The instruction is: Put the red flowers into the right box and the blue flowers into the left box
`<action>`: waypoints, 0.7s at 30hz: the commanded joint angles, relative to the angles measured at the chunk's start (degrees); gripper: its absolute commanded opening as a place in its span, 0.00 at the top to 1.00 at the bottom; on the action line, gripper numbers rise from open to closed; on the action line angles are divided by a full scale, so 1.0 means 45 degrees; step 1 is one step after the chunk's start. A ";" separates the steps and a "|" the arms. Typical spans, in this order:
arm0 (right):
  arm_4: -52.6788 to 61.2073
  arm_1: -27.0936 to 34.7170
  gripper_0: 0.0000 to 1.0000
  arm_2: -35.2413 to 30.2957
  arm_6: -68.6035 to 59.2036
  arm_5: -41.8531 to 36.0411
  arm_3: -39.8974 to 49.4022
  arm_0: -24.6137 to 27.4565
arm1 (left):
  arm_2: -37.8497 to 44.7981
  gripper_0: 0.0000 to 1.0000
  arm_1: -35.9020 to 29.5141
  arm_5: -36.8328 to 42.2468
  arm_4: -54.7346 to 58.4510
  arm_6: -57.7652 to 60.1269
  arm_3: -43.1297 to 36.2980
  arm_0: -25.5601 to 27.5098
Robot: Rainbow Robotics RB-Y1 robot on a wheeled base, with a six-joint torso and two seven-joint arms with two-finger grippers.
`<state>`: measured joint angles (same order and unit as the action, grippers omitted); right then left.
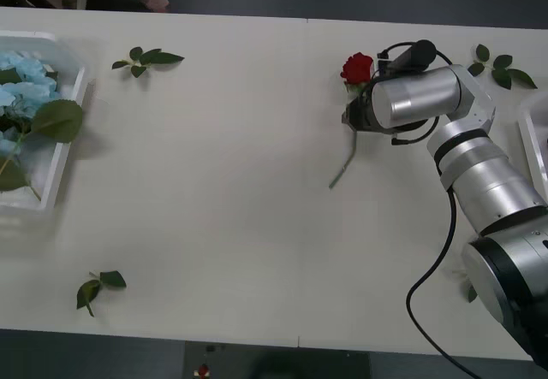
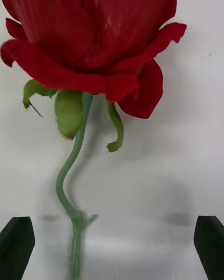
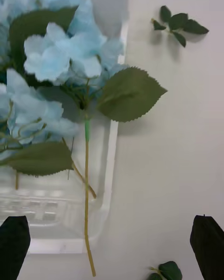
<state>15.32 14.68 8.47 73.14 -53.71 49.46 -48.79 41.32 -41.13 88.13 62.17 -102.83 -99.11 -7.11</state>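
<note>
Right gripper (image 2: 112, 247) wide open over rose (image 2: 93, 37) stem, holding nothing. Left gripper (image 3: 112, 247) open, empty, above blue flowers (image 3: 60, 60) in left box (image 3: 109, 168).

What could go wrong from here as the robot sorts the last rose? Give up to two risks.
The right gripper is open around the red flower's thin, wavy stem; closing off-centre could miss it or let it slip. In the left box, a blue flower's stem end and one large leaf overhang the wall, so it might tip out if bumped.
</note>
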 commanded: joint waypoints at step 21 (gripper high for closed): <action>-0.0573 -0.0235 0.14 0.0676 -0.0511 0.0177 -0.0015 -0.0330 | -0.8656 0.00 -0.1017 -0.8256 0.0325 0.1817 -0.3522 0.0075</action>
<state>13.32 14.67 11.72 73.14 -53.27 48.89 -48.79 3.79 -44.53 52.21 63.38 -94.45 -110.56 -6.64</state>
